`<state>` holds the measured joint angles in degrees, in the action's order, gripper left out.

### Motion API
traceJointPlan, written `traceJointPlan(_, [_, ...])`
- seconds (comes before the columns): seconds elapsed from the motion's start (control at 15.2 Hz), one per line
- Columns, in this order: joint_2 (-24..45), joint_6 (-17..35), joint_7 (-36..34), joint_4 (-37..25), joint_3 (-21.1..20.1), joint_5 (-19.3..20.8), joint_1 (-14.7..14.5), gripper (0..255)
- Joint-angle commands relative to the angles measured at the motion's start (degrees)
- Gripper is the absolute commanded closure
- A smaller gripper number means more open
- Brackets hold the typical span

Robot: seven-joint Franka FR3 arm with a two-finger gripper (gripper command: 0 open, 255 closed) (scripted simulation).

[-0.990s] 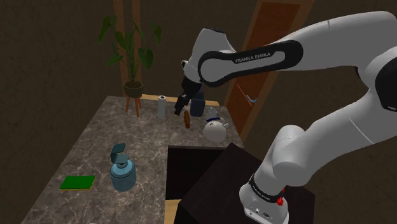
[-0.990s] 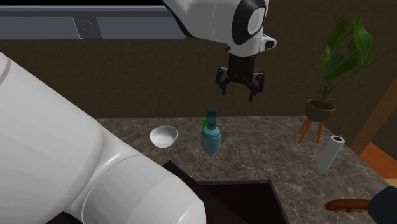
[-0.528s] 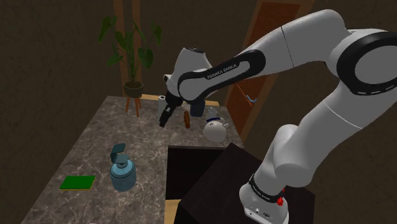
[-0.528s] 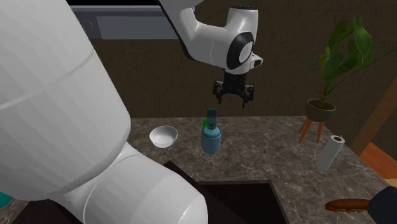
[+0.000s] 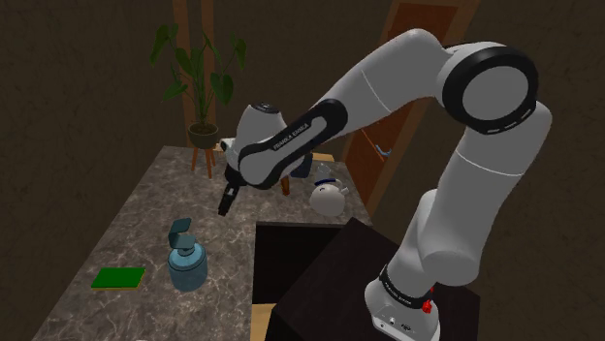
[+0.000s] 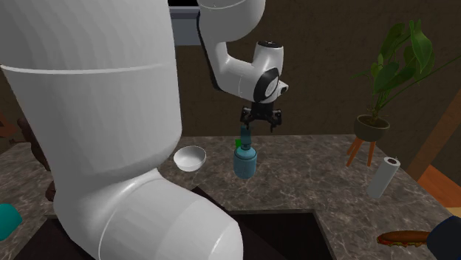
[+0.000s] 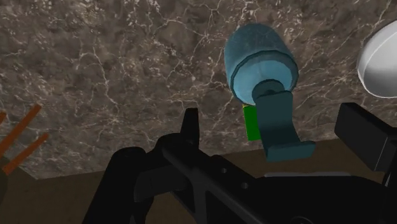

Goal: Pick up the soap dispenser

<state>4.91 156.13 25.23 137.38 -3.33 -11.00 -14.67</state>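
Note:
The soap dispenser [image 5: 186, 263] is a round teal-blue bottle with a darker pump head, standing upright on the marbled counter [image 5: 145, 208]. In the second exterior view the dispenser [image 6: 244, 159] stands beside a white bowl. My black gripper [image 5: 226, 204] hangs in the air above the counter, higher than the bottle and to its right in the shoulder view. From the second exterior view the gripper [image 6: 260, 124] sits just above and behind the pump. Looking along the hand, the gripper [image 7: 270, 121] is open, and the dispenser [image 7: 261, 60] shows below with its pump between the spread fingers, untouched.
A green sponge [image 5: 118, 278] lies next to the bottle, and the white bowl [image 6: 190, 158] stands near it. A sink recess [image 5: 289, 247] cuts into the counter. At the far end stand a paper towel roll [image 6: 383, 177], a potted plant [image 5: 199, 82] and a white pot [image 5: 328, 197].
The gripper has swung from the back of the counter down and toward the shoulder view's left, closing on the dispenser. Its fingers stay apart. The dispenser has not moved.

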Motion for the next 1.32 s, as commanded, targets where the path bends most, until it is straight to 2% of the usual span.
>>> traceJointPlan(0.0, [4.33, 2.68, 1.36, -2.08, -0.93, -0.55, -0.70, 0])
traceJointPlan(0.59, [22.77, 10.59, 6.30, -14.05, -4.16, 0.41, -2.81, 0])
traceJointPlan(1.19, [28.30, 14.75, 7.14, -15.39, -4.56, 0.24, -2.53, 0])
traceJointPlan(1.25, [28.34, 14.74, 7.10, -15.45, -4.53, 0.25, -2.59, 255])
